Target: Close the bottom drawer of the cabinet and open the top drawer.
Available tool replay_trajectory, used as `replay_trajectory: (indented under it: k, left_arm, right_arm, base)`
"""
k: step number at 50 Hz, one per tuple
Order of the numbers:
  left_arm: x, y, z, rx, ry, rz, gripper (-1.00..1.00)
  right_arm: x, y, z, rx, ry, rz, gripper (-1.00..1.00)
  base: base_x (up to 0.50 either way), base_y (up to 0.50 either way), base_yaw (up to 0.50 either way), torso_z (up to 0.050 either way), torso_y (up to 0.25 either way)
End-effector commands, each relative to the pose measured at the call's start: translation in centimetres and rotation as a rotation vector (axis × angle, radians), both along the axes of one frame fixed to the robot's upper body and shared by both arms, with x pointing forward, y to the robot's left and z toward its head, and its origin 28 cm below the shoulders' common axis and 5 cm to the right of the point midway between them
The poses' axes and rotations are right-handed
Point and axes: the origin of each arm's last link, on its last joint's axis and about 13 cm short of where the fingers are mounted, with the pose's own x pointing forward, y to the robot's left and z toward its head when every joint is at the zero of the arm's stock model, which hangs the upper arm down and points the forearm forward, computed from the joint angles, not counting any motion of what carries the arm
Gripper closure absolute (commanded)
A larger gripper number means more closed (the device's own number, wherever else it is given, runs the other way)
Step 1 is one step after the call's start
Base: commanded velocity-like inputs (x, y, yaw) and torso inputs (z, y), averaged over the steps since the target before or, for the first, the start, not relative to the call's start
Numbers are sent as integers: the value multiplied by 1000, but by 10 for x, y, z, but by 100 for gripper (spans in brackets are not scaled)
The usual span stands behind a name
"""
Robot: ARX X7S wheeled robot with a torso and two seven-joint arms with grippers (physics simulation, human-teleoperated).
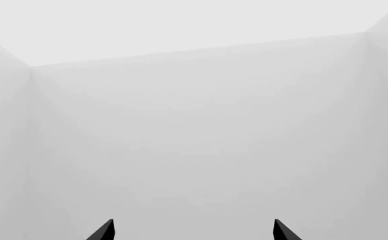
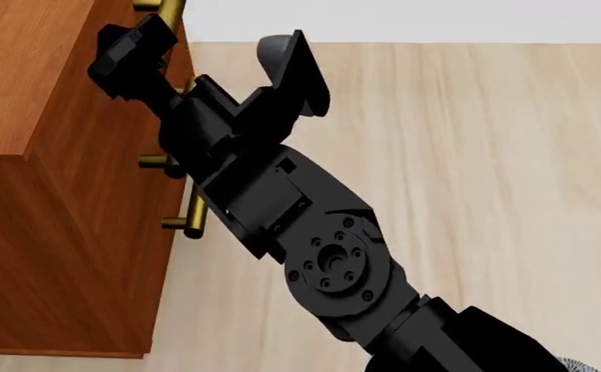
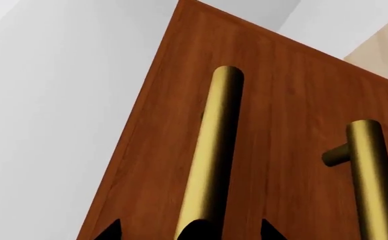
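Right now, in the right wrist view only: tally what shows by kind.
Brass handles: 2
Cabinet: 1
Right fingers: 2
Total: 5

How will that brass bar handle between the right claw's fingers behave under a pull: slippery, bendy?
The brass handle looks like a smooth, round, glossy bar, so the right claw may slip along it. It reads as rigid metal, unlikely to flex. The cabinet looks blocky and wide-based, so it probably won't tip.
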Motion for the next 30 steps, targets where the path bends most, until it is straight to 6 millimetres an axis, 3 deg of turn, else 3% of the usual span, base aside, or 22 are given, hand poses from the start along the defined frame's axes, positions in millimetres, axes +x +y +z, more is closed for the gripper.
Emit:
replay_trajectory:
  k: [1,2,3,30]
  left_arm:
    - [0,1,0,-1,-1,3,-100]
    - [0,1,0,0,0,3,-100]
    - [0,1,0,1,0,4,-100]
    - [0,-1,1,0,-4,-2,-100]
  right_arm:
    - [-3,14,-3,-16,12,36,-100]
    - [-3,14,-3,-11,13,37,-100]
    - [-3,13,-2,-12,10,35,100]
    - [-8,3,13,63,8,-6,100]
  base:
    - [0,6,9,0,0]
    - [11,6,9,0,0]
    - [0,6,9,0,0]
    - [0,1,2,0,0]
